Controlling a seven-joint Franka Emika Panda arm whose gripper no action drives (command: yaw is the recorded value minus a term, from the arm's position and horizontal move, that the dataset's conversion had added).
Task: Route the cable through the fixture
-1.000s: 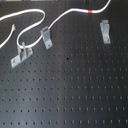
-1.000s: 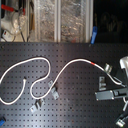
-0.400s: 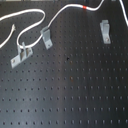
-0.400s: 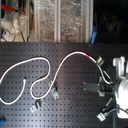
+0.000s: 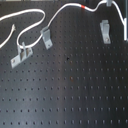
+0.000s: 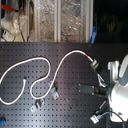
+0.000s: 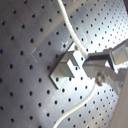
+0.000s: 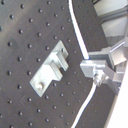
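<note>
The gripper (image 8: 94, 70) pinches the white cable (image 6: 47, 65) tight beside a metal fixture (image 8: 50, 70). In the first exterior view, the red tape (image 5: 83, 7) has slid left since before. The cable loops across the black pegboard (image 5: 75, 85).

All four pictures are soft and grainy. The dark pegboard (image 5: 70, 85) shows dull overhead sheen; both wrist views are blurred, with pale washed-out edges.

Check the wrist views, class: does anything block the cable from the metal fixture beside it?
Nothing visible does. In the second wrist view the cable runs just beside the fixture, with nothing between them.
</note>
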